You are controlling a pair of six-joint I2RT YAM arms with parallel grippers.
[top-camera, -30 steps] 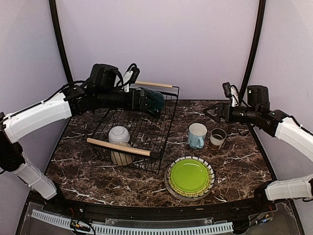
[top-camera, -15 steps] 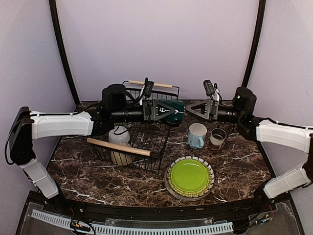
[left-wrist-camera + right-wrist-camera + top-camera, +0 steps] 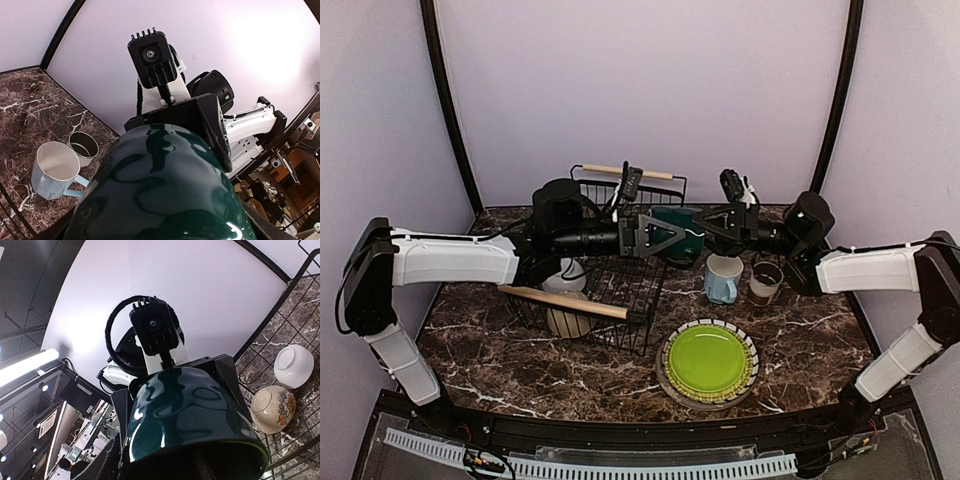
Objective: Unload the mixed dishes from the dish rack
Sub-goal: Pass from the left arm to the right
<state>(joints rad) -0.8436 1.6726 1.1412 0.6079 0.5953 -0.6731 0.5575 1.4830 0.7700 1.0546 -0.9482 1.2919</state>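
Observation:
The dark green mug [image 3: 676, 232] hangs in the air just right of the dish rack [image 3: 638, 292], held sideways. My left gripper [image 3: 670, 235] is shut on it, one finger on each side. From the right, my right gripper [image 3: 712, 228] has reached the mug's open end. In the right wrist view the mug [image 3: 190, 415] fills the space at my jaws, and how far they have closed is hidden. In the left wrist view the mug [image 3: 160, 190] covers my own fingers. A white bowl [image 3: 563, 272] and a cream bowl [image 3: 567, 320] lie in the rack.
On the marble table stand a light blue mug [image 3: 723, 277] and a brown-white cup [image 3: 765, 282], right under the two grippers. A lime-green plate [image 3: 708, 360] lies on a striped plate [image 3: 665, 385] at the front. The rack's wooden handle [image 3: 565, 300] runs along its near side.
My left arm has carried the dark green mug to the right, out past the rack. The right arm has swung left to meet it, and its jaws have been narrowing.

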